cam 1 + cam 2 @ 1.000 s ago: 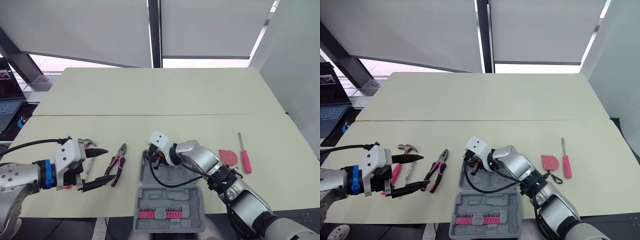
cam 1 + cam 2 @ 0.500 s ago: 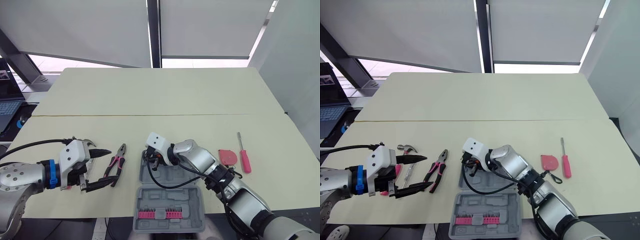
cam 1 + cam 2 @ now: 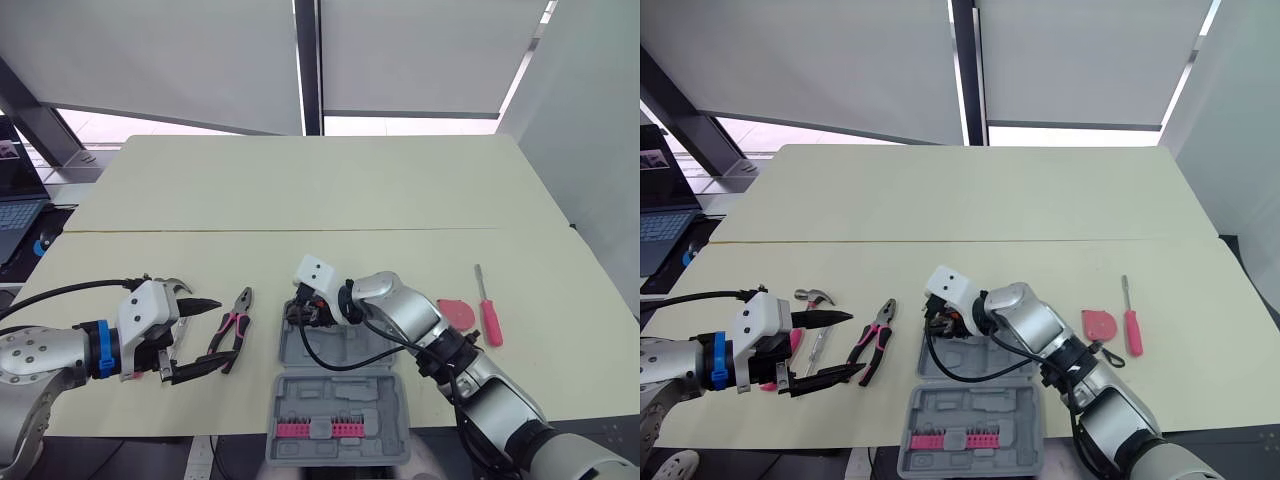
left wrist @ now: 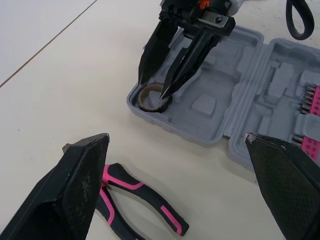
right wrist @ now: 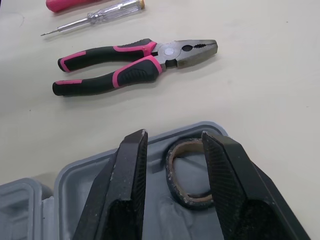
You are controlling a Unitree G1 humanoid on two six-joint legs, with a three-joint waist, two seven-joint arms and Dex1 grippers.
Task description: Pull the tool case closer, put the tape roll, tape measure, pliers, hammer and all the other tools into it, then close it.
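Observation:
The grey tool case [image 3: 340, 352] lies open near the table's front edge. The tape roll [image 5: 192, 172] sits in its far left corner. My right gripper [image 3: 302, 316] hangs open just above the tape roll [image 4: 152, 97], one finger on either side of it. My left gripper [image 3: 212, 333] is open, slanting down well above the table, its fingertips beside the pink-and-black pliers [image 3: 232, 328]. The hammer [image 3: 815, 296] and a clear-handled screwdriver [image 5: 95, 17] lie left of the pliers, partly hidden by that gripper. The pink tape measure [image 3: 455, 313] and a pink screwdriver [image 3: 488, 310] lie to the right.
The case lid [image 3: 340, 425] holds a row of pink bits and overhangs the table's front edge. A laptop [image 3: 15, 215] stands off the table's left side. A seam [image 3: 280, 231] runs across the table beyond the tools.
My left gripper has slid a little to the right, closer to the pliers. My right gripper has shifted slightly above the case's far left corner. The tools have not moved.

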